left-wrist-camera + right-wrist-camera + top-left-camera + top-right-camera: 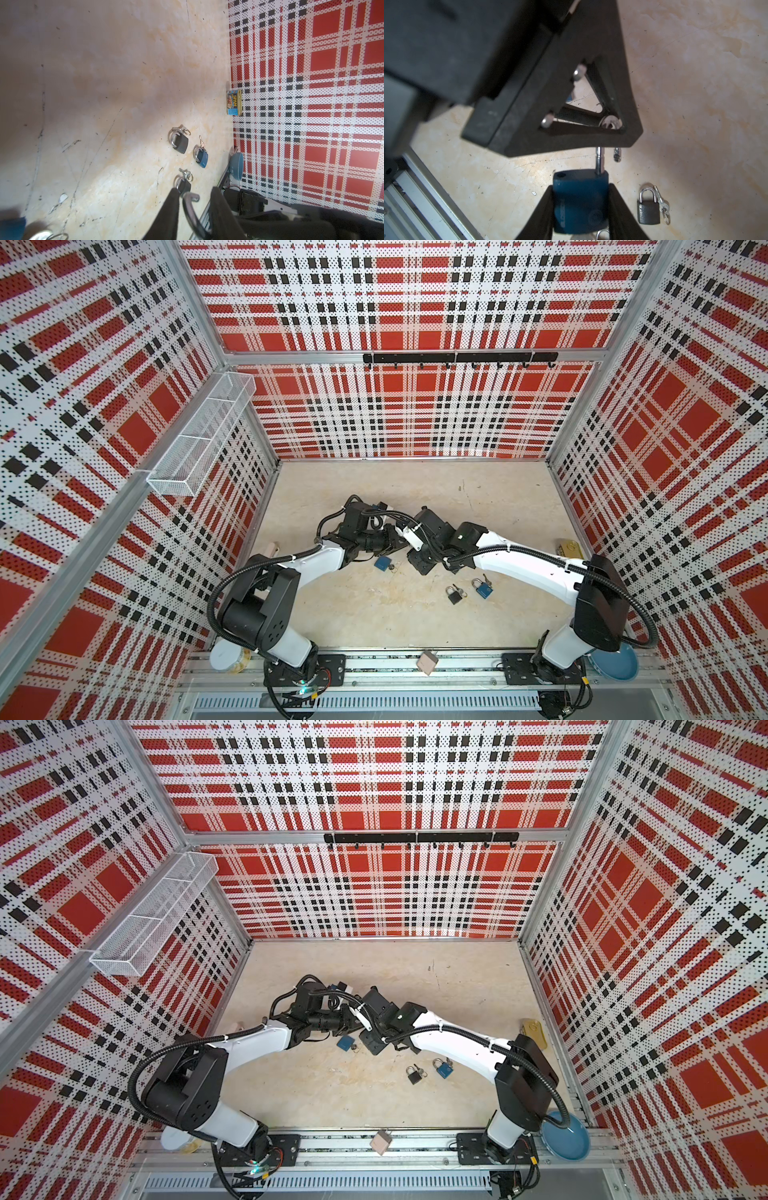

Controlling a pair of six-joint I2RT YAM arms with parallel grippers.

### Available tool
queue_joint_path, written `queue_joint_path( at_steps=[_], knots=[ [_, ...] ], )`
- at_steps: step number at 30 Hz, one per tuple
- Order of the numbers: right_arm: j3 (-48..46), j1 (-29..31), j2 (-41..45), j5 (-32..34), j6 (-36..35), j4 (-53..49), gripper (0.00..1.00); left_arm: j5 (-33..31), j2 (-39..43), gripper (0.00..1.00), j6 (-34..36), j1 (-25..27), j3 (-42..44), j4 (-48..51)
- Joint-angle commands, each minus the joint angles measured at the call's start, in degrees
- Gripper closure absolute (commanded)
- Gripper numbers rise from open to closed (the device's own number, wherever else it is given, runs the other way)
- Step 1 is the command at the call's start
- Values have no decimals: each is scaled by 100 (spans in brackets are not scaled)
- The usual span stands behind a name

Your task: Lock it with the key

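1. Right gripper (581,187) clamps the blue padlock (579,204) by its body, about ten o'clock of the loose padlocks (456,595).
2. Left gripper (194,189), the nearer one, narrowly straddles the shackle (600,160); whether it pinches is unclear.
3. The shackle stands raised, its long axis probably toward ten o'clock.

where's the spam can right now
The spam can sits against the right wall in both top views, just beyond the right arm's elbow; the blue bowl lies nearer the front on that side.

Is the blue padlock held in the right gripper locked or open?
Open. In the right wrist view the padlock has one shackle hole empty; only one leg of the shackle sits in the body.
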State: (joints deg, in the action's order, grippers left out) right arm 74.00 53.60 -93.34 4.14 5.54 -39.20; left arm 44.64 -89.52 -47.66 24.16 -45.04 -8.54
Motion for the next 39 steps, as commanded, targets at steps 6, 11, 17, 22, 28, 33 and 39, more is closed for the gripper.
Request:
queue_joint_path(
  at_steps=[6,11,17,22,28,33,39],
  knots=[
    [52,64,145,295,-160,176,81,299,147,69,-85,-104,83,-58],
    [89,94,126,314,-176,176,82,390,67,71,-77,-87,30,-60],
    [89,119,125,357,-181,178,82,473,10,76,-76,-43,-13,-60],
    [100,135,120,376,-185,194,82,513,-40,79,-68,-1,-49,-61],
    [106,151,129,414,-210,199,82,535,-102,84,-54,18,-102,-61],
    [116,161,115,421,-215,195,82,589,-185,81,-53,38,-157,-59],
    [133,189,98,438,-238,189,82,636,-285,79,-50,93,-264,-60]
  ],
)
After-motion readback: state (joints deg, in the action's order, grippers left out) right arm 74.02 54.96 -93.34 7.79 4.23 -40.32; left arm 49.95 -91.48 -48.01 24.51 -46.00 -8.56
